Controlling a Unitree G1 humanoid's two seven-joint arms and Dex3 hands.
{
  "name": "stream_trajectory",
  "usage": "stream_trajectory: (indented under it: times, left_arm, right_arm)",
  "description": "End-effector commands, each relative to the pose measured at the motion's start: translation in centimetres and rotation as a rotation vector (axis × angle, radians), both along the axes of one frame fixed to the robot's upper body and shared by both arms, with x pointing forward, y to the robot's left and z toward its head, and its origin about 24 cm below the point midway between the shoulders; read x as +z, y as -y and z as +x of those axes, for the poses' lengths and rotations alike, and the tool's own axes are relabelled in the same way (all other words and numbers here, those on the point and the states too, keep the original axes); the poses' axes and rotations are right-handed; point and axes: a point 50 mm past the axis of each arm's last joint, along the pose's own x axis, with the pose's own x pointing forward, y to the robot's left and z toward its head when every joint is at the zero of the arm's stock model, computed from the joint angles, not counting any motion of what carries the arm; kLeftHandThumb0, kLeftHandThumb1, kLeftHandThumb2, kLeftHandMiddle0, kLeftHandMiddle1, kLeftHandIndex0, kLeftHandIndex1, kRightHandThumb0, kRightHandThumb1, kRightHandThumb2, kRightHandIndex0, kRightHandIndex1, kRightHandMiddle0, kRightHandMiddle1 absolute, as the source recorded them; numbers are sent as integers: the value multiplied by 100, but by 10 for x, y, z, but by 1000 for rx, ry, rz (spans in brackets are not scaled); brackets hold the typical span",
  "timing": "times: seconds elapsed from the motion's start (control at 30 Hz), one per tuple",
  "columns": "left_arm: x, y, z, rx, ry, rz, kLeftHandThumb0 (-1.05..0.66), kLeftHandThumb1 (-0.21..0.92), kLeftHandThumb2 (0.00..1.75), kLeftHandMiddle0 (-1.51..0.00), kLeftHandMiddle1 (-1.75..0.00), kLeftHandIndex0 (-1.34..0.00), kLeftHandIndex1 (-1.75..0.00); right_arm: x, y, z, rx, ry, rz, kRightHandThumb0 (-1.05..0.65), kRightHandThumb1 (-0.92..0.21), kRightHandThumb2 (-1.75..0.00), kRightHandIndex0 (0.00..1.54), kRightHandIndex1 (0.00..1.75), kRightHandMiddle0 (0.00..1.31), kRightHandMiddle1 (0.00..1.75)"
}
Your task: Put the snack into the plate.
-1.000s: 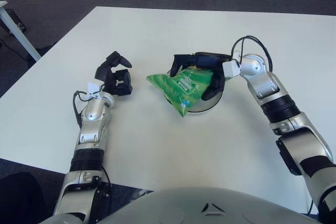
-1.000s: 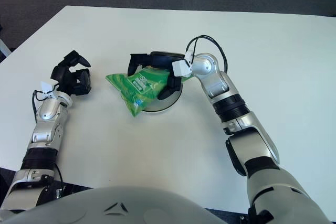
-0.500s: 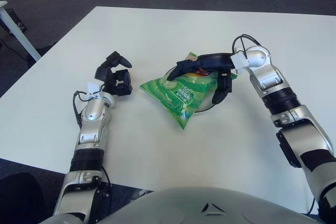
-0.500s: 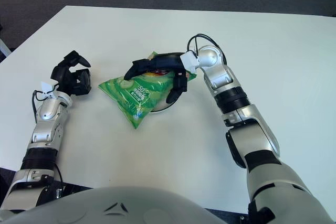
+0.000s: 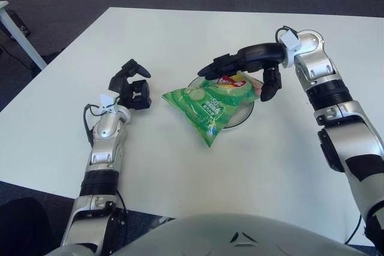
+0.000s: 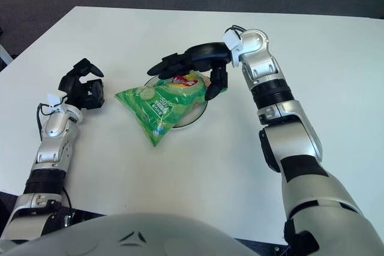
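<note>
A green snack bag (image 5: 210, 103) lies across a white plate (image 5: 243, 115) near the table's middle, its lower left end hanging over the plate's rim onto the table. My right hand (image 5: 243, 70) hovers just above the bag's far end with its fingers spread and holds nothing. My left hand (image 5: 132, 88) rests to the left of the bag, apart from it, fingers curled and empty.
The white table's (image 5: 180, 160) left edge runs diagonally at the left, with dark carpet beyond. A white table leg (image 5: 21, 40) stands at the far left.
My right hand has let go of the snack bag and risen up and to the right. The bag has settled flat on the plate. My left hand has not moved.
</note>
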Motion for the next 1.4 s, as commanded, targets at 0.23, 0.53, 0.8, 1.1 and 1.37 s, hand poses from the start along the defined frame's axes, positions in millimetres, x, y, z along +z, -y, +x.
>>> stream_trajectory:
  times: [0.23, 0.53, 0.8, 1.1, 1.37]
  left_arm:
    - [-58, 11, -30, 34, -221, -97, -47, 32, 131, -129, -175, -60, -175]
    - [-58, 10, -30, 33, -223, -91, -48, 31, 132, -129, -175, -61, -175]
    - [-58, 11, -30, 27, -222, -74, -48, 31, 132, -129, -175, -61, -175]
    - [-58, 11, -29, 27, -221, -84, -48, 32, 131, -129, -175, -61, -175]
    - [-58, 11, -30, 33, -225, -77, -47, 33, 130, -129, -175, -60, -175]
  right_arm:
    - [19, 9, 11, -53, 80, 51, -105, -77, -35, 0, 0, 0, 0]
    - [35, 28, 16, -96, 71, 78, -105, -76, -32, 0, 0, 0, 0]
    - [40, 34, 18, -129, 97, 66, -105, -76, -31, 0, 0, 0, 0]
    - [43, 46, 24, -227, 197, 45, -105, -79, -31, 0, 0, 0, 0]
    - [38, 62, 28, -401, 286, 55, -102, -85, -33, 0, 0, 0, 0]
